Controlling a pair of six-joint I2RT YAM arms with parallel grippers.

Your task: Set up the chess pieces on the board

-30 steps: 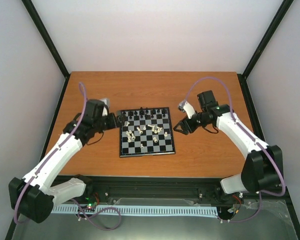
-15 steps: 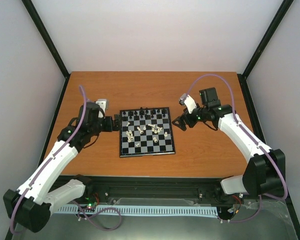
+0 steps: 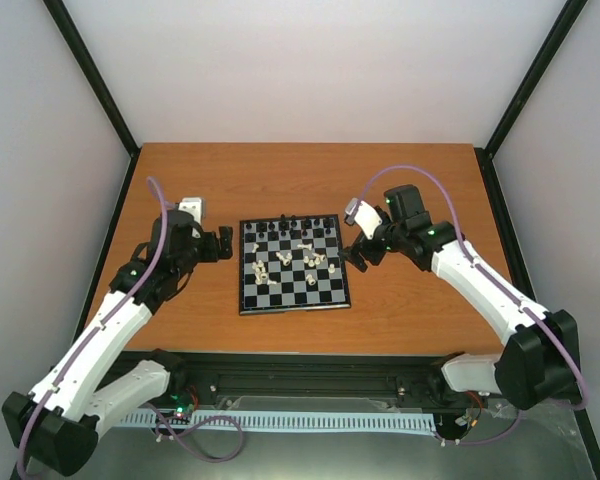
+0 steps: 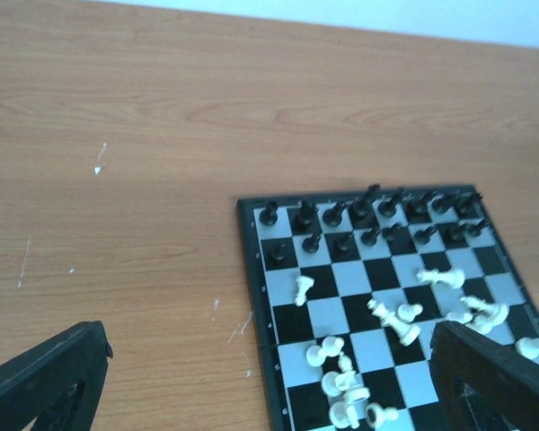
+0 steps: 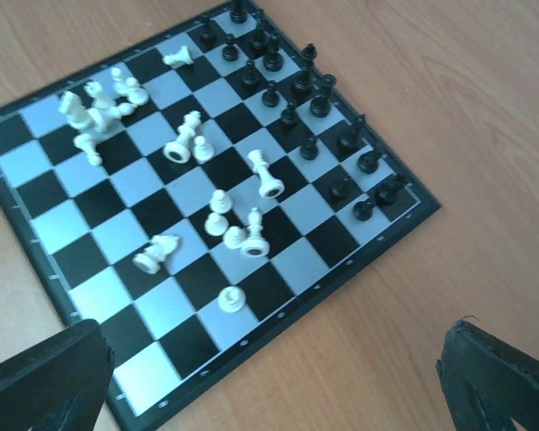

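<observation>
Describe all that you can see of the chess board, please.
The board is a small square checkerboard of black and silver-white squares with a thin black rim, glossy like plastic. It lies flat on the wooden table. Black pieces stand along its two far rows; cream pieces are scattered mid-board, several tipped over.

The board (image 3: 325, 298) lay on the table (image 3: 280, 180) between the two arms, with the left gripper (image 3: 225, 244) just beside its far-left corner and the right gripper (image 3: 356, 253) just beside its right edge. Two rows of pieces (image 3: 290, 227) stood along the board's far edge. The other pieces (image 3: 295, 262) lay scattered across its middle, several on their sides.
</observation>
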